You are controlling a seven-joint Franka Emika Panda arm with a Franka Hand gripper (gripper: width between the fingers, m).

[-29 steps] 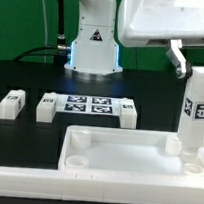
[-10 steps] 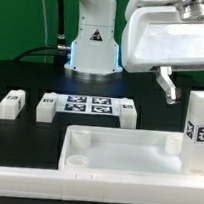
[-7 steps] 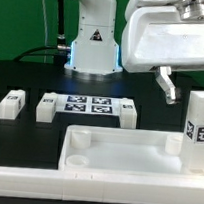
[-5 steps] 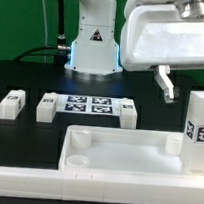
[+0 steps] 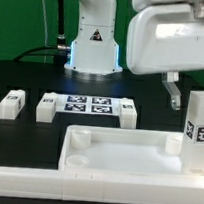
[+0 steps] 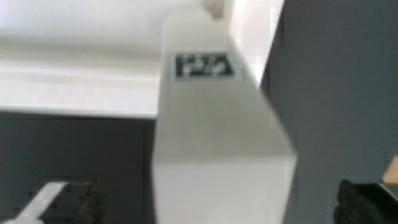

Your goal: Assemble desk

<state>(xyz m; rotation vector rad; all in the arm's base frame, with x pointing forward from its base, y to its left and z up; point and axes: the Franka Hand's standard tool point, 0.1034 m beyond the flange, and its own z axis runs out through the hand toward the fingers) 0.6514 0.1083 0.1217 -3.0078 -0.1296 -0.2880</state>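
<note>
The gripper (image 6: 214, 205) no longer clasps the leg (image 5: 198, 132). Its jaws now stand apart on either side of the leg, clear of it. The leg stands lower than before, down at the tabletop's (image 5: 125, 157) corner by the worktop's edge on the exterior view's right. The gripper has come down slightly but is still above the leg, and its visible finger (image 5: 174, 93) has lately shifted slightly toward that same edge.

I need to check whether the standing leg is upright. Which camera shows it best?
The exterior view: the leg stands upright at the tabletop's corner, seen from the side, top to base. The wrist view shows only a blurred close-up of its tagged face, base hidden.
</note>
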